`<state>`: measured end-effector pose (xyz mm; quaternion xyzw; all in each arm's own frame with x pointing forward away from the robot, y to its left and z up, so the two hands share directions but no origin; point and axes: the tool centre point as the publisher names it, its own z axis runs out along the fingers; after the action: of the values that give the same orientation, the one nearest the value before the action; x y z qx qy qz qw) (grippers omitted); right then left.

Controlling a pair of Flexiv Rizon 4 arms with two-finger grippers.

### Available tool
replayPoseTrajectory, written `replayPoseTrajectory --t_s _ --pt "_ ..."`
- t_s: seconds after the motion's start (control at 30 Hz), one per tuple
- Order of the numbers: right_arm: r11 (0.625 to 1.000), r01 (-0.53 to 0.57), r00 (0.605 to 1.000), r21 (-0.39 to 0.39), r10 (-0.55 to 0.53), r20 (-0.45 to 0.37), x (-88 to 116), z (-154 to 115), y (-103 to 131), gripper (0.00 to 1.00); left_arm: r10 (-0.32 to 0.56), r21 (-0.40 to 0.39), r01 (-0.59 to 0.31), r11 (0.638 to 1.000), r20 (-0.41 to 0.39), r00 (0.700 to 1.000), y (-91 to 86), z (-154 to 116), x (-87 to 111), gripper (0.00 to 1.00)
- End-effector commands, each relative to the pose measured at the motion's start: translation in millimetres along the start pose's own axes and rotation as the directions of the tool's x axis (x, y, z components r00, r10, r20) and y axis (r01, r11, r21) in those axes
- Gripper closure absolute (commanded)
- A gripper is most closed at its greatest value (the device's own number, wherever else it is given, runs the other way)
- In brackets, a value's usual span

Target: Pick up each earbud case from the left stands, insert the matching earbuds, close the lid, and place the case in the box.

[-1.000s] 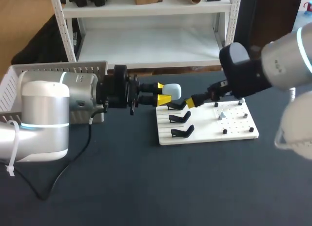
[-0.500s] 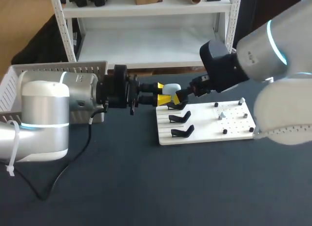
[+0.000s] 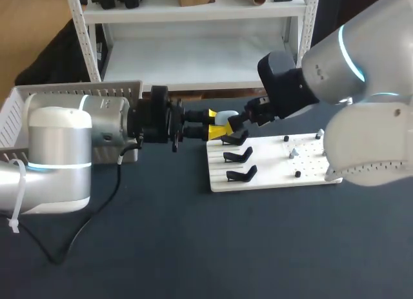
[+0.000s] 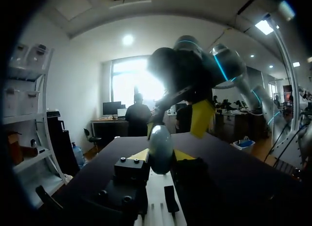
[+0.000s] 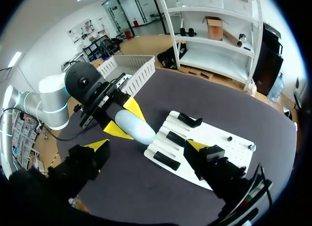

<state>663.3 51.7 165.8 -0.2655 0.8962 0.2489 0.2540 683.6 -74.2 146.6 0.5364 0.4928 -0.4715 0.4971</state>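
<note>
Left fingers (image 3: 217, 131) pinch pale-blue rounded earbud case (image 3: 227, 118), held over white pegged board's (image 3: 310, 164) ten-o'clock corner. Right fingers (image 5: 97, 144) wide, poised around it. Likely prepping earbud loading; next needs lid opened.

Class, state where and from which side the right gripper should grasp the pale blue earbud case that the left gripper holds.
Probably its free rounded end: the left gripper pinches the other end of the earbud case, so the open right gripper should come from opposite, straddling it.
</note>
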Motion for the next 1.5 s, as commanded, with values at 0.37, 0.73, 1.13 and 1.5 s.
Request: replayPoseTrajectory --t_s 0.37,0.73,1.13,1.5 --pt "1.000 -0.016 1.000 0.026 0.016 0.006 -5 7 -4 0.00 0.000 0.003 0.000 1.000 0.003 1.000 1.6 0 1.3 1.00" --pt "0.999 -0.033 0.999 0.042 0.033 0.006 -7 9 -11 0.00 0.000 0.003 0.000 1.000 0.003 1.000 1.6 0 1.3 1.00" --pt "0.998 -0.039 0.999 0.056 0.039 0.008 -11 9 -14 0.00 0.000 0.003 0.000 1.000 0.003 1.000 1.6 0 1.3 1.00" --pt "0.997 -0.034 0.999 0.068 0.032 0.033 -23 1 -14 0.00 0.000 0.003 0.000 1.000 0.003 1.000 1.6 0 1.3 1.00"
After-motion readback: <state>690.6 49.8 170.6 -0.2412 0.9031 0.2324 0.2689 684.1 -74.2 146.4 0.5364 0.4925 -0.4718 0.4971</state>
